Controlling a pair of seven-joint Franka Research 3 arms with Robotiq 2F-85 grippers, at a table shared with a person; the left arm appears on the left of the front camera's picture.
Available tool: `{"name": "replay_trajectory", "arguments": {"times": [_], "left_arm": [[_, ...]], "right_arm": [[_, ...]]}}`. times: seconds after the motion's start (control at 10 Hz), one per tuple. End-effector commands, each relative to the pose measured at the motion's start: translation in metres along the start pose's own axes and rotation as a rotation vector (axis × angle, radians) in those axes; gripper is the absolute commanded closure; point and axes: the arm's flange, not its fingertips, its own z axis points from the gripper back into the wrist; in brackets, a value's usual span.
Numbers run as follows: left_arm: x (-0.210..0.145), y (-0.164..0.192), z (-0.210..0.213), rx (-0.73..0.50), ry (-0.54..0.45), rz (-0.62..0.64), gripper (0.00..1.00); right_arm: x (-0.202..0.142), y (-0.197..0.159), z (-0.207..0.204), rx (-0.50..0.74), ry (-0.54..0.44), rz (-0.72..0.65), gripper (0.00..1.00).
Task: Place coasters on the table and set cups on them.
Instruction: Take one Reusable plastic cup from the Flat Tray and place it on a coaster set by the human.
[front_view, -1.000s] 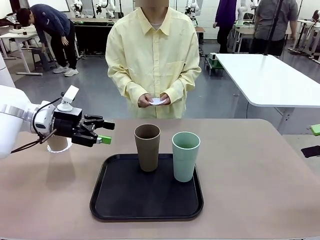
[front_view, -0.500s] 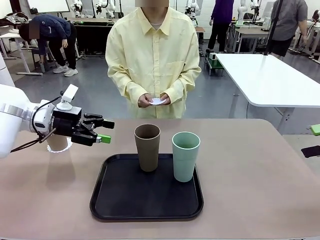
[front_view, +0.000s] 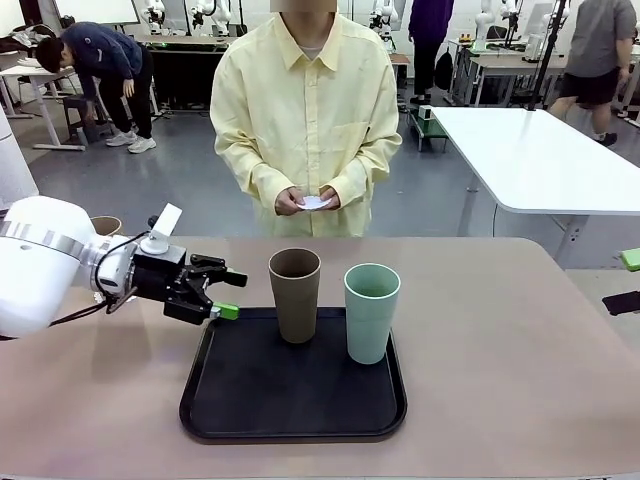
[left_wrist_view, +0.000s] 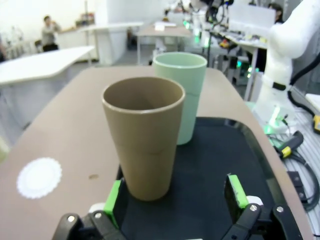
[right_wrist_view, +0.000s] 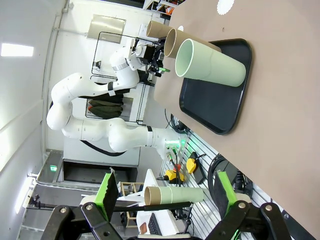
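Tumblers, tall, tapered, matte and handleless, are standing side by side on a black tray (front_view: 250, 400) in the middle of the beige-pink desk (front_view: 500, 380): a brown cup (front_view: 295, 293) on the left and a mint green cup (front_view: 371, 311) just beside it, not touching. The left claw (front_view: 233, 296) is hovering low at the tray's left edge, its green-padded fingers spread apart around nothing and pointing at the brown cup. A lacy white coaster (left_wrist_view: 39, 177) is lying flat on the desk beside the tray, with nothing on it. The person is holding a paper coaster (front_view: 315, 202) in both hands at the far side. A second brown cup (front_view: 105, 225) is showing just its rim behind the left arm; its base is hidden. The right claw (right_wrist_view: 165, 195) is holding its fingers apart, gripping nothing.
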Motion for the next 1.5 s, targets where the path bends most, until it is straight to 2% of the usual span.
{"name": "replay_trajectory", "arguments": {"times": [0.0,0.3,0.9,1.4], "left_arm": [[-0.012,0.01,-0.01,0.042,-0.036,-0.049,0.0],[-0.018,0.015,-0.025,0.101,-0.031,-0.035,0.0],[-0.026,0.024,-0.058,0.131,0.018,-0.032,0.0],[-0.032,0.036,-0.076,0.083,0.026,-0.023,0.0]], "right_arm": [[0.001,-0.001,0.001,0.018,-0.005,0.012,0.0],[0.001,-0.001,0.001,0.018,-0.005,0.012,0.0],[0.001,-0.001,0.001,0.018,-0.005,0.012,0.0],[0.001,-0.001,0.001,0.018,-0.005,0.012,0.0]]}}
